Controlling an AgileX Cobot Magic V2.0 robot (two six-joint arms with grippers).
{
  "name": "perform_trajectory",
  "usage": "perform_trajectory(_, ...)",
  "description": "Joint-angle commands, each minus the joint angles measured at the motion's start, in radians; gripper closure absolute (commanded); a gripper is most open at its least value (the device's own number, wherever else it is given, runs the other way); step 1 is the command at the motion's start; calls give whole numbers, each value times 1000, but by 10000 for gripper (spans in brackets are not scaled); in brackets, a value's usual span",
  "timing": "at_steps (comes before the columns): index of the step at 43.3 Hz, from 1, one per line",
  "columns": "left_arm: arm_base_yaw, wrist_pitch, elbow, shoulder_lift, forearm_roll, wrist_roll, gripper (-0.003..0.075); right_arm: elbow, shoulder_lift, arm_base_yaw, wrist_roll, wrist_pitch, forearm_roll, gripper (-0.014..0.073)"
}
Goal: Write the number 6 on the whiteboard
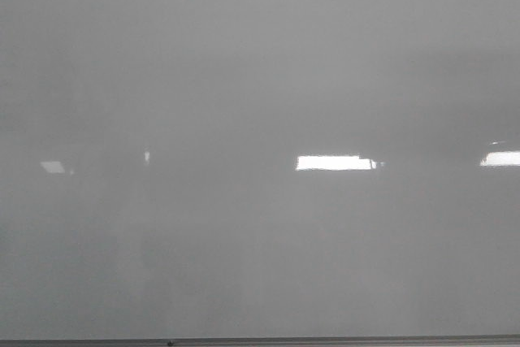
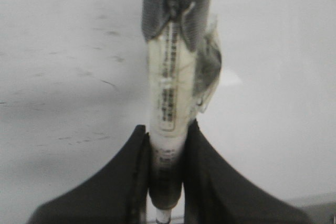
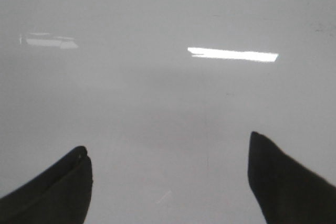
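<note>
1. Left gripper point(image 2: 167, 145): both dark fingers point(image 2: 118, 182) closed on a marker point(image 2: 169, 103), which stands between them and points away from the wrist toward the board. Marker barrel is pale cream with a printed label strip along its length; far end is wrapped in dark mesh-like material, and a crumpled bit of clear tape or film sticks out on one side. Focus is soft, so the label cannot be read, and the tip shows below the fingers at the bottom frame edge.

2. Whiteboard point(image 1: 260, 79): fills the front view, glossy pale grey, with a thin grey frame edge running along the bottom. No drawn digit can be made out on it in any view. Faint dark scuffs and short stray strokes show on the surface beside the marker in the left wrist view; too smeared to read as a figure.

3. Light reflections point(image 1: 335, 163): bright white rectangles on the board, one near centre, one at the right edge, a dimmer one toward the left, and a glare patch at the top edge.

4. Right gripper point(image 3: 170, 177): spread wide, holding nothing. Its two dark fingertips point(image 3: 63, 182) sit well apart with bare board surface showing between them. Whether the fingertips touch the board cannot be told.

5. Neither arm shows in the front view.
</note>
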Motion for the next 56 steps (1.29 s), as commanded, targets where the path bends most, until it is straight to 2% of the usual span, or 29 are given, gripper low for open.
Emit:
perform_trajectory(1, -117, 190, -105, -28, 7, 131, 730, -79, 63, 15, -49, 17, 4, -29)
perform_trajectory(5, -261, 281, -158, -28, 12, 246, 730, -138, 135, 66, -102, 85, 28, -29)
perform_trajectory(10, -447, 326, -187, -28, 78, 339, 730, -213, 250, 174, -251, 165, 89, -29)
perform_trajectory(18, -715, 369, -189, -28, 243, 341, 730, -341, 434, 396, -470, 287, 187, -29)
perform_trajectory(25, -855, 366, -189, -28, 277, 341, 730, -441, 579, 574, -487, 320, 202, -29)
perform_trajectory(36, -917, 305, -189, -28, 266, 339, 731, -542, 759, 751, -495, 246, 202, -29)
perform_trajectory(47, -917, 230, -189, -28, 226, 339, 731, -574, 852, 780, -495, 179, 202, -22)
perform_trajectory(52, -917, 214, -189, -28, 208, 339, 731, -574, 865, 780, -495, 169, 202, 51)
perform_trajectory(56, -917, 207, -189, -30, 206, 339, 731, -574, 867, 780, -495, 168, 202, 178)
